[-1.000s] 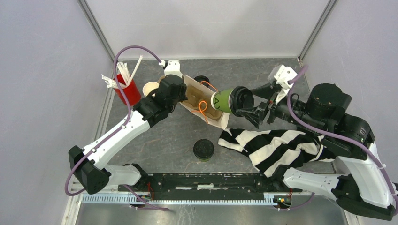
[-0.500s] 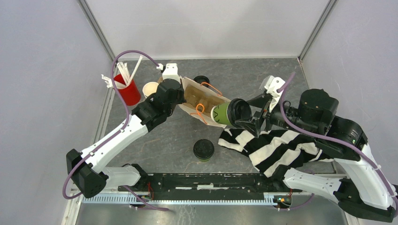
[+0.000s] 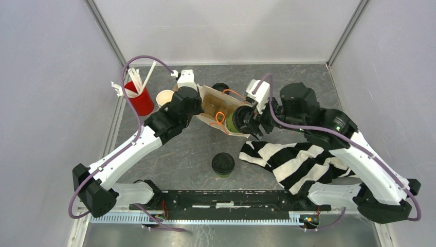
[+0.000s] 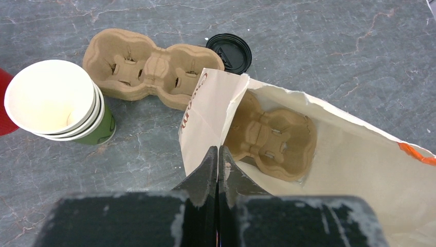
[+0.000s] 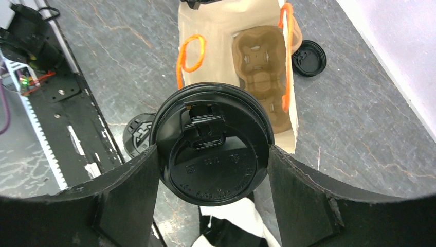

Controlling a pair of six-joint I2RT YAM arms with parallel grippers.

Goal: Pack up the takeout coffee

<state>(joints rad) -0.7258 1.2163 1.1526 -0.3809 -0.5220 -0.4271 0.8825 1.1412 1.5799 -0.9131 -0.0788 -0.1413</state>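
**Coffee cup arrives at the mouth of the bag, base first**

The paper bag point(image 4: 355, 170) is the biggest thing on the table, so I place everything else from it. Its mouth opens upward, with an orange handle on each long side. The left gripper point(image 4: 218, 164) is fully closed on the paper rim at one short end and holds the mouth open. On the floor of the bag lies a pulp cup carrier point(image 4: 270, 136), its long axis along the bag, its pockets empty. A striped cloth point(image 3: 298, 159) lies in front of the bag, under the right arm.

The right gripper point(image 5: 212, 157) stands at the opposite short end of the bag. Its jaws are wide apart and clamp the lidded green cup point(image 3: 234, 120) by its sides. The cup is tilted, base toward the bag and lid toward the wrist, so its long axis runs straight out from the claw. I judge the base is about at the mouth. The carrier lies beyond the cup and a little aside, so the coming move should follow this axis and correct sideways toward a pocket.

The second lidded cup point(image 3: 223, 164) stands upright in front of the bag, well apart from it, with no claw on it. Behind the bag are a spare carrier point(image 4: 149, 64), a stack of empty cups point(image 4: 54, 100) and a loose black lid point(image 4: 230, 51).
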